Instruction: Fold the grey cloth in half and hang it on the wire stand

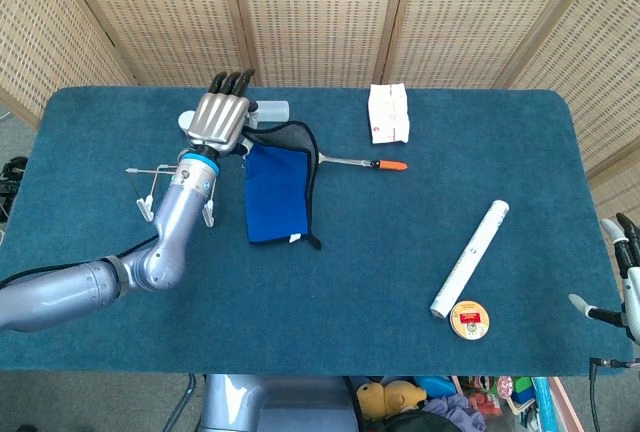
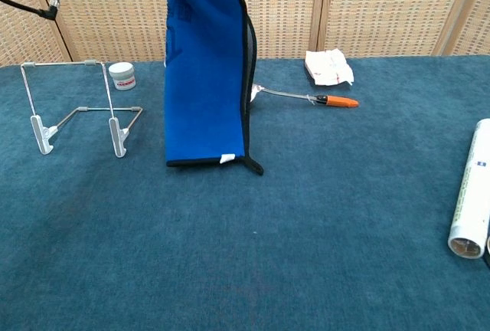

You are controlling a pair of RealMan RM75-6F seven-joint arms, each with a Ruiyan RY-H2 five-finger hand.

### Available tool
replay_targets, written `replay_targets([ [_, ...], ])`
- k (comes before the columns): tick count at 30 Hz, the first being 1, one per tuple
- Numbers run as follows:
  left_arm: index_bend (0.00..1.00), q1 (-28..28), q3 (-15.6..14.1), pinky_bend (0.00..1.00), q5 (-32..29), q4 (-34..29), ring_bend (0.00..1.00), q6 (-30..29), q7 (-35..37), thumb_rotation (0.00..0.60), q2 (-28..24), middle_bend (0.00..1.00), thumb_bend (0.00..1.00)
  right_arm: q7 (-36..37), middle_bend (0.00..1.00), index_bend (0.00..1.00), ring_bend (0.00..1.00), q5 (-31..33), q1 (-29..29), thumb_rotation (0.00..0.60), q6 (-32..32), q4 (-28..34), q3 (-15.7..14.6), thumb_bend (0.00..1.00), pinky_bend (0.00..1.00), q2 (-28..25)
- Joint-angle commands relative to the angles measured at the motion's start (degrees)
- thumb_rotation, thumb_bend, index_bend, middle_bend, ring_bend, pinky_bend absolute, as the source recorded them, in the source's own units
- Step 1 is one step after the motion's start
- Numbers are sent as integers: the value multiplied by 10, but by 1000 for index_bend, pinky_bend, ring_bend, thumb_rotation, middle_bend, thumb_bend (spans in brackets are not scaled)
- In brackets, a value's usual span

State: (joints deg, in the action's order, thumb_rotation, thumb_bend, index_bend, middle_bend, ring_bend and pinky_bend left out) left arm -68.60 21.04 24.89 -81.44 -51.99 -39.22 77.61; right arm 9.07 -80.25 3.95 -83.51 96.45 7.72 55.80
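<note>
While your left hand (image 1: 218, 115) was raised above the far left part of the dark teal tabletop (image 1: 400, 282), its fingers (image 1: 231, 81) lay close together and pinched the top edge of the folded blue cloth with black trim (image 1: 277, 190), which hung down from that grip. In the chest view the cloth (image 2: 205, 78) dangled nearly straight, its lower hem with a small white tag at or just above the tabletop (image 2: 253, 254); you could not tell whether it touched. The hand itself sat above the top of that view, where only a dark fingertip showed at the cloth's top corner. The thin wire stand with white clip feet (image 1: 175, 190) stood just beside the cloth on its left, apart from it; in the chest view the stand (image 2: 76, 113) was upright and bare. Behind the stand sat a small white lidded jar (image 2: 121, 75). Behind the cloth a translucent squeeze bottle (image 1: 272, 109) was partly hidden by your hand. A metal spoon with an orange handle tip (image 1: 370, 163) lay to the cloth's right, its bowl covered by the cloth. Farther back lay a white crumpled packet (image 1: 388, 112). Well to the right rested a white tube (image 1: 470, 257) and, near its lower end, a small round yellow and red tin (image 1: 468, 319). Your right hand (image 1: 622, 277) showed at the far right edge, off the tabletop, its fingers apart and holding nothing.
</note>
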Motion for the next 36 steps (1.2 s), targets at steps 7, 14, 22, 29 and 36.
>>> replay_targets([
  [7,855,44,3,0,4,-33,0,2,52,600,-82,0,754,-1,0,0,0,-9,-1,600,-5,4,-3,0,0,-1],
  [14,855,88,-6,0,29,-58,0,19,104,600,-139,0,755,-3,0,0,0,-25,-4,600,-13,12,-9,0,0,-1],
  [22,855,156,-21,0,96,-98,0,21,180,600,-206,0,753,1,0,0,0,-45,-9,600,-28,20,-15,0,0,-5],
  [29,854,220,-41,0,172,-123,0,6,244,600,-252,0,753,15,0,0,0,-62,-13,600,-39,23,-20,0,0,-10],
  [36,855,268,-57,0,233,-124,0,-3,305,600,-267,0,754,22,0,0,0,-75,-16,600,-47,24,-25,0,0,-13],
])
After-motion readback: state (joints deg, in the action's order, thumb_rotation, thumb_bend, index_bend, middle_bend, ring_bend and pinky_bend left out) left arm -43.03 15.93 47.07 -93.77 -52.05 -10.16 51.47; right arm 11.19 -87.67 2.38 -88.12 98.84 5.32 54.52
